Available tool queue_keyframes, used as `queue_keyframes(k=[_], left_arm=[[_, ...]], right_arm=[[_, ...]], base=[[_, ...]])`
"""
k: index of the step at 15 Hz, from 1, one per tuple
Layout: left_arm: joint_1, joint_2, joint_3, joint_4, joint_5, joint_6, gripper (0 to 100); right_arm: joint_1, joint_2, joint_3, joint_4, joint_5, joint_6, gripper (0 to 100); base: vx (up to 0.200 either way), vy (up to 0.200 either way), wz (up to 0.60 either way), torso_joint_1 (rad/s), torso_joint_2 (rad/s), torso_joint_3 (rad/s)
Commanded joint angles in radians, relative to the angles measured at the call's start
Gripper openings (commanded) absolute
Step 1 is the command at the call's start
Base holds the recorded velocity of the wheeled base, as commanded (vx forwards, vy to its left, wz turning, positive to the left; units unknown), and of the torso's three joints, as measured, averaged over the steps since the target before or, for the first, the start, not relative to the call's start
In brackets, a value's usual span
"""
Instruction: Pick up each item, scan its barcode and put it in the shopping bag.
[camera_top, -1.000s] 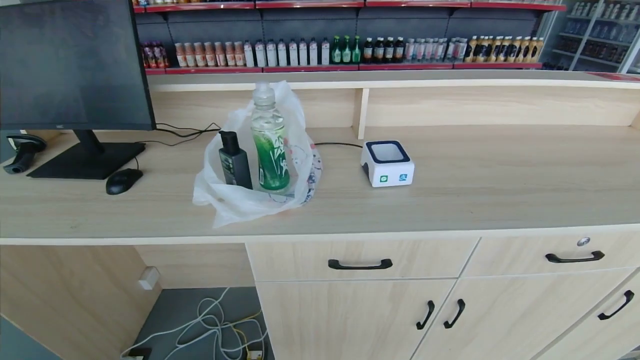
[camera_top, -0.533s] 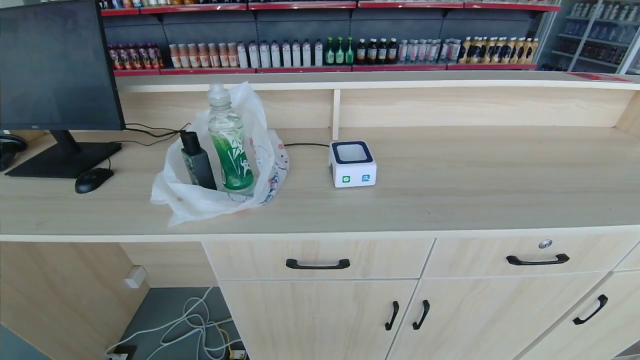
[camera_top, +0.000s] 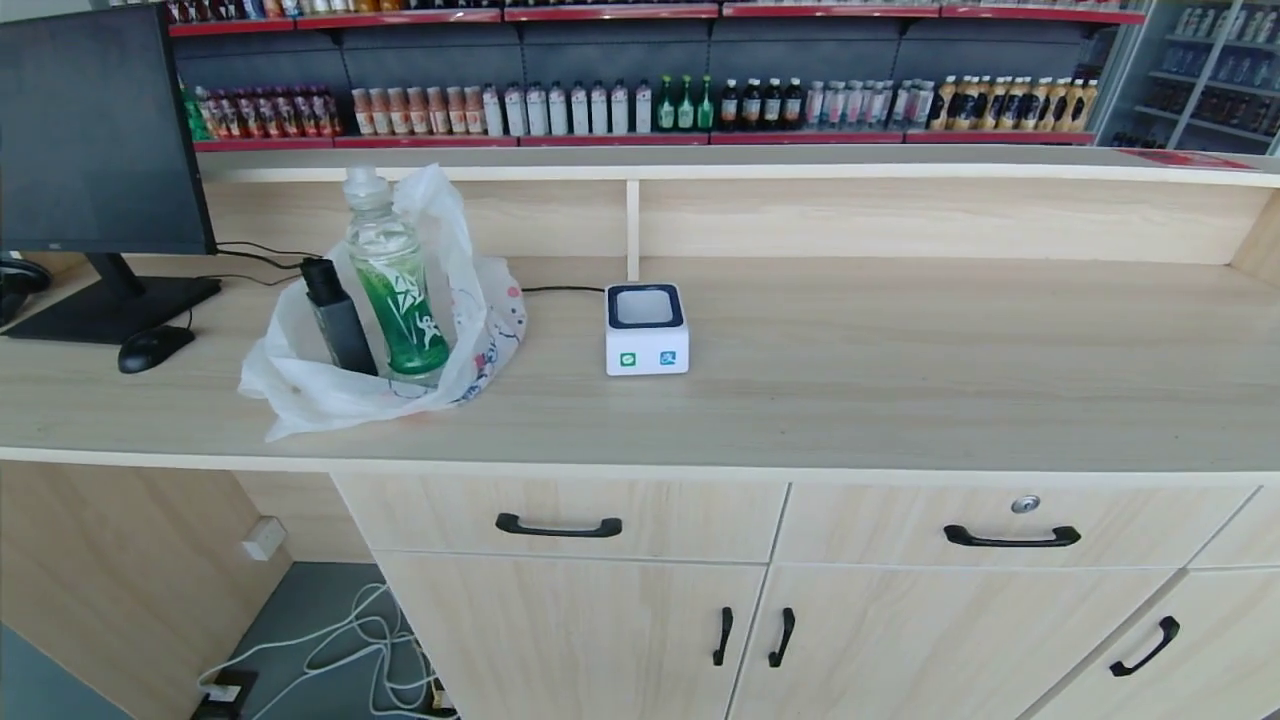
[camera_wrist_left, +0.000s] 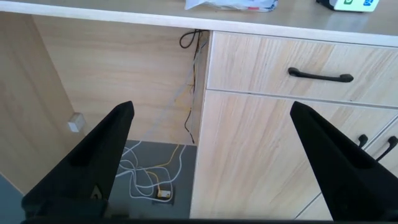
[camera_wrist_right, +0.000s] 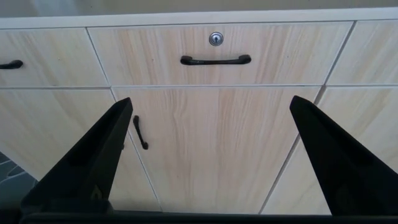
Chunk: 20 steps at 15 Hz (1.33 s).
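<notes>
On the wooden counter (camera_top: 900, 390) a white shopping bag (camera_top: 300, 395) stands open. Inside it are a tall green-labelled bottle (camera_top: 392, 290) and a dark pump bottle (camera_top: 338, 320), both upright. A white box scanner (camera_top: 646, 330) sits just right of the bag. My left gripper (camera_wrist_left: 211, 112) is open and empty, low in front of the cabinet below the bag (camera_wrist_left: 230, 5). My right gripper (camera_wrist_right: 211, 106) is open and empty, facing the locked drawer (camera_wrist_right: 215, 53) and the doors under it.
A monitor (camera_top: 95, 130) and a mouse (camera_top: 152, 348) are on the counter's left end. Drawers and doors with black handles (camera_top: 558, 526) run below the counter. Loose cables (camera_top: 360, 650) lie on the floor at left. Shelves of bottles (camera_top: 640, 105) line the back.
The whole head picture has slid leftward, so the camera moved. The bag, bottles and scanner keep their places relative to each other.
</notes>
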<state>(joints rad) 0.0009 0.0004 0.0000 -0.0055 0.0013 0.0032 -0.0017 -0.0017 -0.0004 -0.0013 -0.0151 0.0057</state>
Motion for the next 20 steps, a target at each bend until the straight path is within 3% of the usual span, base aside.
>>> queue_keyframes(k=[1, 20], left_arm=[[-0.001, 0.001, 0.0, -0.001, 0.0, 0.001, 100], [0.001, 0.001, 0.0, -0.001, 0.0, -0.003, 100]], right_arm=[[0.0, 0.002, 0.0, 0.0, 0.0, 0.002, 100], [0.0, 0.002, 0.0, 0.0, 0.0, 0.01, 100]], base=[[0.0, 0.0, 0.0, 0.0, 0.0, 0.0], [-0.189, 0.0, 0.0, 0.0, 0.0, 0.003]])
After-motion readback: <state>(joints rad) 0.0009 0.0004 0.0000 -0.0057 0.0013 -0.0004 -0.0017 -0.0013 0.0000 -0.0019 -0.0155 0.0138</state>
